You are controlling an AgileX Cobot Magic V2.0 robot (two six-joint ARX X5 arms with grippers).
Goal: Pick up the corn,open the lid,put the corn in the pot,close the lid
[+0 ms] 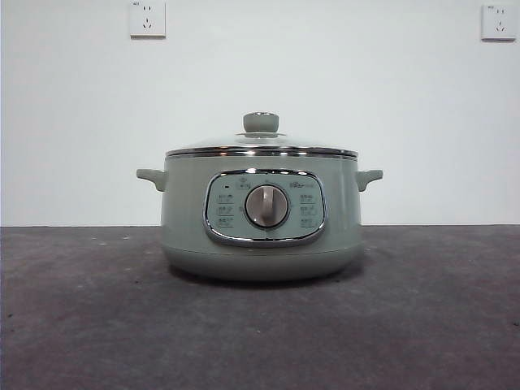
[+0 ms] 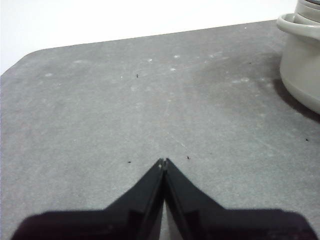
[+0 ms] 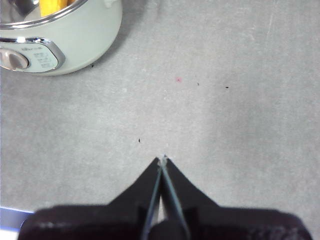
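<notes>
Already, the yellow-orange corn cob [image 3: 50, 7] seems to lie inside the squat sage-green pot [image 1: 262, 213], glass lid [image 1: 262, 146] seated. Fragile and slick, lift it by its knob. Both hands [image 2: 164, 161] [image 3: 162, 159] are pressed together over the grey tabletop [image 1: 422, 325].

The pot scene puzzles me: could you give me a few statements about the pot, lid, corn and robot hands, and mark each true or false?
1. The lid sits on the pot. True.
2. The corn lies on the table beside the pot. False: something yellow, seemingly the corn, shows inside the pot in the right wrist view.
3. The left hand is shut and holds nothing. True.
4. The right hand grips the lid's knob. False: it is shut over bare table, apart from the pot.
</notes>
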